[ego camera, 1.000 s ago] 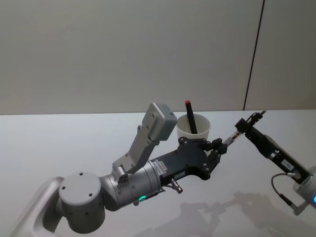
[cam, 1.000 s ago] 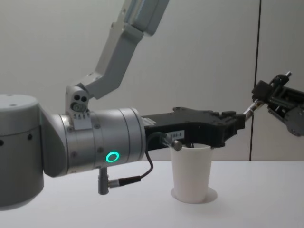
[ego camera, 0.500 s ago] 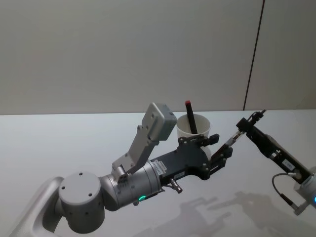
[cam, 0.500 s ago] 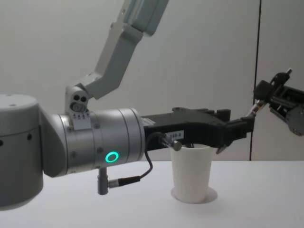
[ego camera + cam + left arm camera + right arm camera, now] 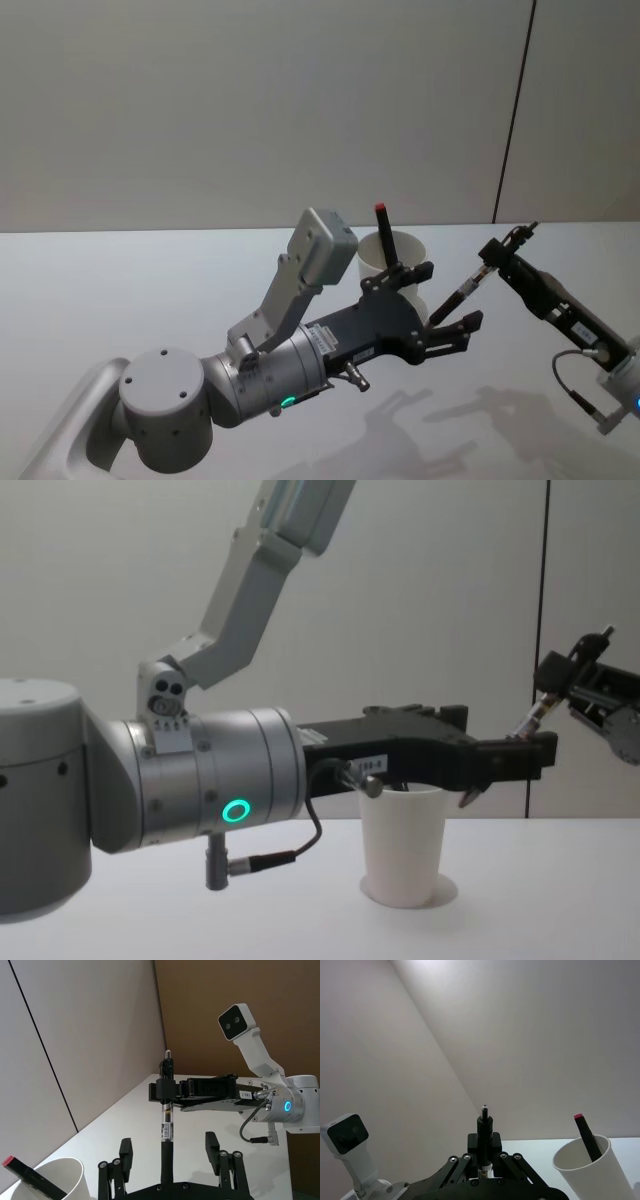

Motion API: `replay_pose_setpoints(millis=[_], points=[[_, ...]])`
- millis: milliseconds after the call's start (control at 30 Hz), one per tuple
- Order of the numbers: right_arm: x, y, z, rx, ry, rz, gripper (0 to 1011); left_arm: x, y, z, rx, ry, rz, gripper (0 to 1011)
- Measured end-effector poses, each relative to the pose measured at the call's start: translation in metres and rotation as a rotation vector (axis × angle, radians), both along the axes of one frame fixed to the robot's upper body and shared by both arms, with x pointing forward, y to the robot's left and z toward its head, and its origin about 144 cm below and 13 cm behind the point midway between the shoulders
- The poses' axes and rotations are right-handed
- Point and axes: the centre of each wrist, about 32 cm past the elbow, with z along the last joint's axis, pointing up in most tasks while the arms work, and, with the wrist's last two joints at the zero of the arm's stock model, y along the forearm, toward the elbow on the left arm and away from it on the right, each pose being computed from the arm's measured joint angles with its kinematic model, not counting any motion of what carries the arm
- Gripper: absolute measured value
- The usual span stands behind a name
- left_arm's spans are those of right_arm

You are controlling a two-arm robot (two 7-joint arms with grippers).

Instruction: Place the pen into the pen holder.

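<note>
White table [image 5: 150,290]: left gripper [image 5: 447,297] before pen holder [image 5: 375,262].

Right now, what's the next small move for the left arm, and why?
Probably back the left gripper off the pen: it has just opened, fingers straddling the pen untouched, while the right gripper is shut on it, ready to carry it to the paper cup.
</note>
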Motion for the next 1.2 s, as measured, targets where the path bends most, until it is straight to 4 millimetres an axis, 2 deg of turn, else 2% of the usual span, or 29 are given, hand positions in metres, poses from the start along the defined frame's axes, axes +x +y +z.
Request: replay_pose_setpoints(millis=[133, 500, 1200], points=[[0.0, -0.002, 0.004, -0.032, -0.012, -0.018, 145, 0.0, 0.0, 0.0, 0.0, 0.0, 0.0, 1003], [0.007, -0.01, 0.019, -0.109, -0.059, -0.063, 144, 0.0, 0.0, 0.0, 0.0, 0.0, 0.0, 1000], [0.038, -0.026, 0.048, -0.213, -0.128, -0.134, 144, 0.0, 0.0, 0.0, 0.0, 0.0, 0.0, 1000]])
